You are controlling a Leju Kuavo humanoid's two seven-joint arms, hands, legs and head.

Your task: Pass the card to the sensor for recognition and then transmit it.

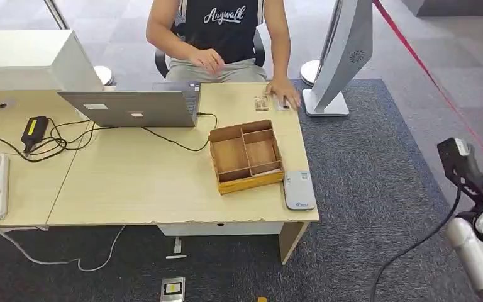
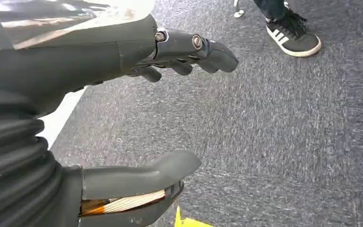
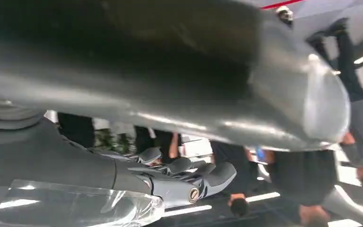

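On the light wooden worktop [image 1: 132,189] a small clear card [image 1: 262,103] lies near the far edge, just beside the fingers of a seated person's hand [image 1: 283,91]. The grey sensor [image 1: 299,189] – a flat pad – rests at the near right corner, touching the right side of a wooden tray [image 1: 246,156] with compartments. A laptop [image 1: 132,107] stands to the left, cables trailing from it.

The left hand [image 2: 170,109] hangs over grey carpet [image 2: 288,142], fingers [image 2: 208,47] and thumb apart, grasping nothing. The right hand [image 3: 184,177] shows its fingers lightly curled with nothing between them – whether released or clenched I cannot tell. The right arm [image 1: 478,233] sits right of the worktop.
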